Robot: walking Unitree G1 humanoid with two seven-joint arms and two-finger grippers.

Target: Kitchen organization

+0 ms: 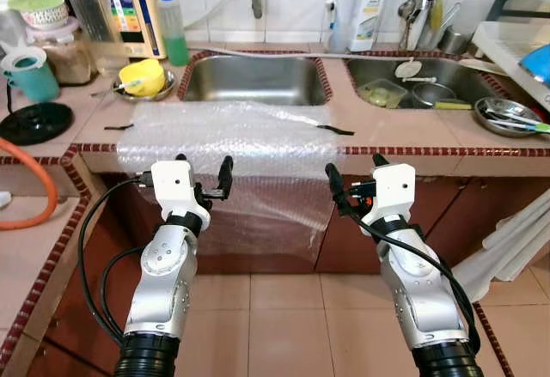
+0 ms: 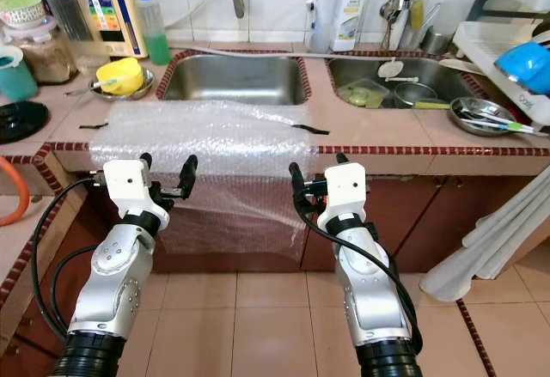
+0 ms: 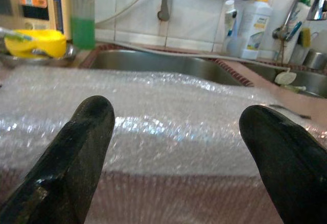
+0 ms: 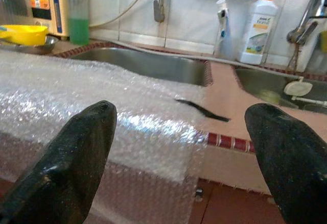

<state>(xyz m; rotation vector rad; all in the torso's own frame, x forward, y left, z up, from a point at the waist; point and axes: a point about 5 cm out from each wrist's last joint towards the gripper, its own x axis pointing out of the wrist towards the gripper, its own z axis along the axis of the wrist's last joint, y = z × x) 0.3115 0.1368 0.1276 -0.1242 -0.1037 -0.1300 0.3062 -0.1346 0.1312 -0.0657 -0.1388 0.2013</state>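
Just ahead of both claws, left gripper (image 1: 203,171) & right gripper (image 1: 353,173), each w/ 2 black fingers spread wide and holding nothing, hangs 1 sheet of bubble wrap (image 1: 228,141), clear, crinkly, draped over the counter edge (image 1: 412,150) and fixed by 2 black tape strips. Beyond it are 2 steel sinks (image 1: 253,79). Further left of the left claw sits a yellow bowl (image 1: 143,76) beside a green soap bottle (image 1: 173,27); a white bottle (image 1: 369,8) stands behind the sinks.

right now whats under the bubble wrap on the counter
The bubble wrap lies over the tiled counter edge in front of the left sink and hangs down over the cabinet front. Pinkish counter shows faintly through; anything small beneath is hidden.
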